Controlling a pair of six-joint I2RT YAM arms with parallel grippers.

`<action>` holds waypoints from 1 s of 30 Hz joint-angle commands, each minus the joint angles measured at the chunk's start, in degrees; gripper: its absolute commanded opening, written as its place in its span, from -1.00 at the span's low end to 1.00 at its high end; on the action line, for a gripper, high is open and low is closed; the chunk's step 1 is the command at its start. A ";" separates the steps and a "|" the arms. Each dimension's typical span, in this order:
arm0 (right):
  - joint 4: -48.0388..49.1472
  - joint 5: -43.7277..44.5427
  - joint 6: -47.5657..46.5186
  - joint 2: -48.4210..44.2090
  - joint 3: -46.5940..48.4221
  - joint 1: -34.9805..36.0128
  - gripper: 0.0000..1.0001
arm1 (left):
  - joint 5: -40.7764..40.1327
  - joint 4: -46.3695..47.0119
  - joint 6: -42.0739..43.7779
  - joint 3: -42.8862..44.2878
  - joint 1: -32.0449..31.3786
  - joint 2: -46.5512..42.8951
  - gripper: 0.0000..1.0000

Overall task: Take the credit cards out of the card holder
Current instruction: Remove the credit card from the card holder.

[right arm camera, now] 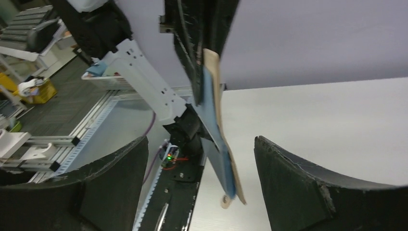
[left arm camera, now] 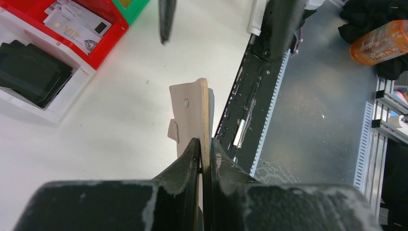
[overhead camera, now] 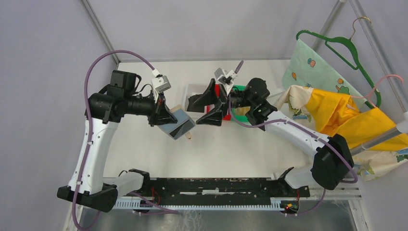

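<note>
My left gripper (overhead camera: 166, 117) is shut on the tan card holder (overhead camera: 179, 125) and holds it above the table, blue-grey and dark inner panel facing up. In the left wrist view the jaws (left arm camera: 204, 142) pinch the holder's edge (left arm camera: 192, 113). My right gripper (overhead camera: 195, 110) is open and empty, just right of the holder. In the right wrist view its fingers (right arm camera: 120, 168) stand on either side of the hanging holder (right arm camera: 219, 144) without touching it. Pale credit cards (left arm camera: 77, 24) lie in the red bin (left arm camera: 108, 45). Whether any card is in the holder I cannot tell.
A white bin (left arm camera: 62, 103) with black items sits beside the red bin, with a green bin (left arm camera: 130, 6) to the right of the red one. Patterned cloth, yellow fabric (overhead camera: 346, 113) and a green hanger (overhead camera: 346, 48) lie at the right. The black rail (overhead camera: 211, 185) runs along the near edge.
</note>
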 commanded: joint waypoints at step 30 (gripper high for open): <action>1.31 2.12 1.53 1.48 9.80 9.11 -1.00 | 8.30 3.94 -2.08 1.77 -0.43 -2.62 0.99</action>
